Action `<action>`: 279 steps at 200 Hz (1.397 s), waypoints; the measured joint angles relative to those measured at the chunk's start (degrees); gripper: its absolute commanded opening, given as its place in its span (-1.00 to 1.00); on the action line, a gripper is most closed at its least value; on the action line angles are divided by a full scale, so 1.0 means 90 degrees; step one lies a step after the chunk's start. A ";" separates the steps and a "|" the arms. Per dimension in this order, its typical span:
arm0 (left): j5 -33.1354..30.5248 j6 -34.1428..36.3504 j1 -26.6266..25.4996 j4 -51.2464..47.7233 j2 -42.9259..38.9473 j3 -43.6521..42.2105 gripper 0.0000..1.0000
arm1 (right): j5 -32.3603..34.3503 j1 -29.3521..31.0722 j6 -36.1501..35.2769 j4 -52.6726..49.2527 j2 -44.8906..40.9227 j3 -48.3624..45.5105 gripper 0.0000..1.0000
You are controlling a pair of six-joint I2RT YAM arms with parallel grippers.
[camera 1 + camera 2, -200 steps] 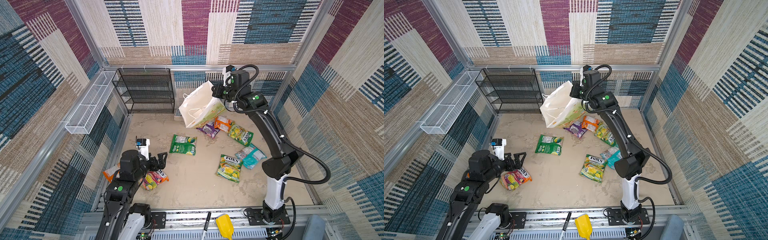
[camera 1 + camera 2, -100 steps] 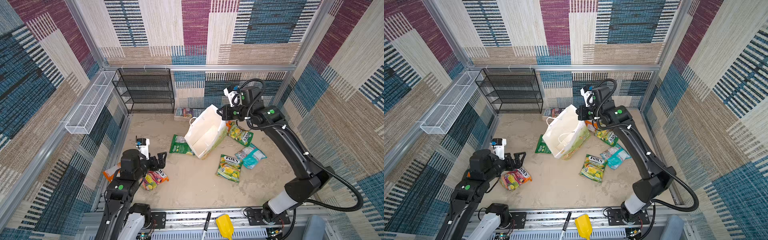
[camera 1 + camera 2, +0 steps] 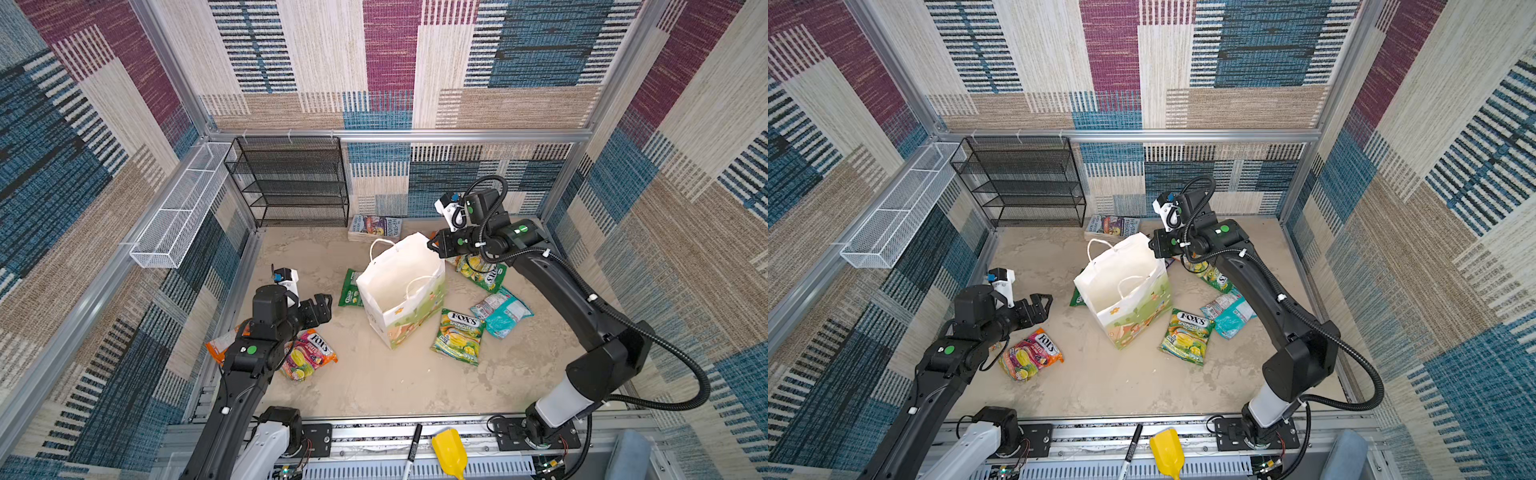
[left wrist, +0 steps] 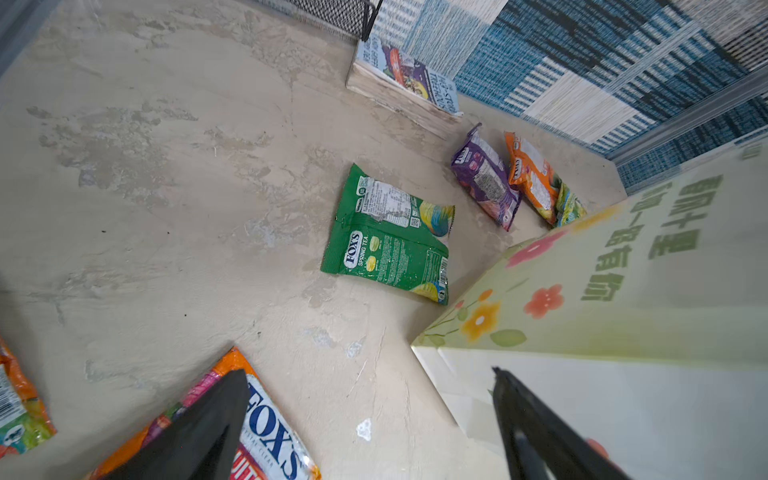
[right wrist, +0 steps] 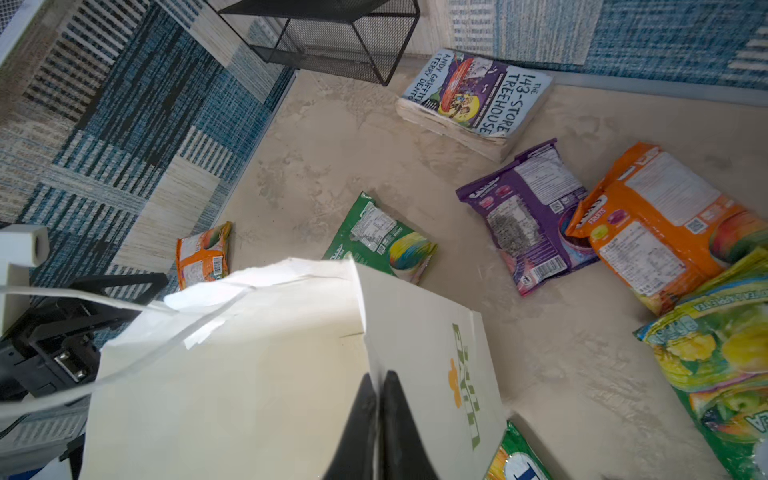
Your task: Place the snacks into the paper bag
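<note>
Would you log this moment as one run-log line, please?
paper bag: standing open | right gripper: pinching bag rim | left gripper: open | snacks: on table

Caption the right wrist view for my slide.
Right tool pinching the white paper bag at its rim; purple packet, orange packet, green packet and book lie beyond.

The beige floor (image 3: 374,386) is enclosed by woven patchwork walls (image 3: 390,62); a black mesh shelf (image 3: 291,183) is set at the back.

Glossy plastic snack packets (image 3: 457,336). Smooth matt paper bag (image 3: 399,286). Rough mottled tabletop (image 3: 374,386); metal wire-mesh rack (image 3: 291,183) at eleven o'clock.
</note>
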 measured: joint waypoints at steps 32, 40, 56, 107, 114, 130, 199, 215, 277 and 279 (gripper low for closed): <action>0.0083 -0.0267 -0.0005 0.0403 0.0835 0.0172 0.84 | 0.0270 0.0000 0.0027 0.0124 0.0566 0.0559 0.00; 0.0134 -0.0313 -0.0005 0.0505 0.1022 0.0219 0.83 | 0.0347 0.0000 0.0051 0.0124 0.0656 0.0692 0.12; 0.0282 -0.0488 -0.0005 0.0695 0.1409 0.0325 0.81 | 0.0663 0.0000 0.0172 0.0141 0.0670 0.0964 0.46; 0.0726 -0.0838 -0.0391 0.0984 0.2390 0.0488 0.79 | 0.2312 -0.0182 0.0731 0.0355 -0.0629 0.0568 0.87; 0.0758 -0.0877 -0.0466 0.0984 0.2492 0.0486 0.78 | 0.2506 -0.0245 0.0831 0.0389 -0.0894 0.0357 0.85; 0.0852 -0.0930 -0.0675 0.1015 0.2764 0.0457 0.73 | 0.2948 -0.0418 0.1168 0.0372 -0.1554 -0.0401 0.75; 0.1071 -0.1209 -0.1508 0.1506 0.4109 0.0512 0.60 | 0.2443 -0.0782 0.2744 0.0525 -0.3259 -0.4503 0.11; 0.1163 -0.1214 -0.1695 0.1571 0.4379 0.0556 0.59 | 0.1955 -0.0792 0.3084 0.0826 -0.3283 -0.5265 0.07; 0.1202 -0.1428 -0.2215 0.1562 0.4792 0.0559 0.57 | 0.0984 -0.0678 0.3592 0.2363 -0.2076 -0.5867 0.14; 0.1197 -0.1430 -0.2215 0.1566 0.4796 0.0559 0.56 | 0.0984 -0.0680 0.3592 0.2407 -0.2045 -0.5841 0.14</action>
